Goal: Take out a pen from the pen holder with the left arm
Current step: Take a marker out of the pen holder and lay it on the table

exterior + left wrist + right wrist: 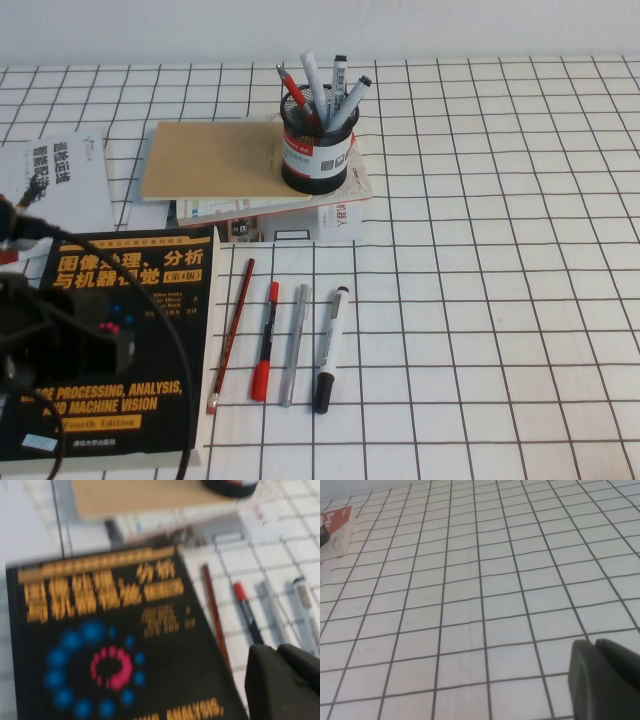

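One pen holder, black mesh with a red-and-white band, stands upright on a brown pad that tops a stack of papers. Several pens stand in the pen holder and lean outward, one red and the others grey or dark-capped.

Four loose items lie side by side on the gridded table, on the robot's side of the pen holder and well apart from it:
- dark red pencil
- loose red pen
- silver pen
- white marker with a black cap

One black textbook with yellow lettering lies flat, nearer the robot than the pen holder and to its left, just beside the pencil. One white booklet lies to the left of the pen holder.

Left gripper hangs over the textbook, well apart from the pen holder. Its fingers are pressed together with nothing between them.

Right gripper is above bare gridded table, apart from the pen holder. Its fingers are likewise together and empty.
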You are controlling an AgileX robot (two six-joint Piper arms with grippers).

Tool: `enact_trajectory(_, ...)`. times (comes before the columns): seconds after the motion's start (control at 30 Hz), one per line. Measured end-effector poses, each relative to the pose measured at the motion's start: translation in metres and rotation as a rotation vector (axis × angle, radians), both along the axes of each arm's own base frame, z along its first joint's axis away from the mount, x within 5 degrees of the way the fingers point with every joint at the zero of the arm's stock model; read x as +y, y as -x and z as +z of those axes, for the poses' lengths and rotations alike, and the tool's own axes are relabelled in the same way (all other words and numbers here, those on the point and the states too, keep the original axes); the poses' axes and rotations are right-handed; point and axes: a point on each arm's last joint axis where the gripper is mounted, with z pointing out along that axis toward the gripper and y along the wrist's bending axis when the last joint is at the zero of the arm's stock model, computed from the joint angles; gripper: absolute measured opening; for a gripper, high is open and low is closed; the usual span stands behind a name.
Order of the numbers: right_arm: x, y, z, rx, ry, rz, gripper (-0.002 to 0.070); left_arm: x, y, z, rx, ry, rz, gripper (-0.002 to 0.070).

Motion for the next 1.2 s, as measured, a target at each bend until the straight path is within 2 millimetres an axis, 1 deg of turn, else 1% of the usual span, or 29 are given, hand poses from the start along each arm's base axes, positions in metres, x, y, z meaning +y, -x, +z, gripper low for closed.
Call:
enact_trajectory(0.1,0.000,0.000,0.000,0.000,0.000,0.000,-0.0016,0.008,0.005,-0.023,0.087,0.020,0.056,-0.0001)
enact_trajectory(0.27,0.000,0.000,0.000,0.000,0.000,0.000,-0.0016,0.021,0.011,-0.053,0.183,0.031,0.141,-0.0001)
enact_trajectory(0.43,0.000,0.000,0.000,0.000,0.000,0.000,-0.0017,0.028,0.027,-0.067,0.197,0.053,0.165,-0.0001)
enact_trajectory(0.6,0.000,0.000,0.000,0.000,0.000,0.000,-0.0016,0.037,0.046,-0.066,0.118,0.099,0.188,-0.0001)
enact_trajectory(0.83,0.000,0.000,0.000,0.000,0.000,0.000,-0.0016,0.054,0.069,-0.049,-0.067,0.154,0.274,-0.0001)
enact_trajectory(1.03,0.000,0.000,0.000,0.000,0.000,0.000,-0.0016,0.061,0.087,-0.038,-0.200,0.193,0.310,-0.0001)
enact_trajectory(1.1,0.000,0.000,0.000,0.000,0.000,0.000,-0.0016,0.064,0.090,-0.036,-0.238,0.163,0.314,-0.0001)
enact_trajectory(1.2,0.000,0.000,0.000,0.000,0.000,0.000,-0.0016,0.069,0.092,-0.035,-0.279,0.068,0.317,-0.0001)
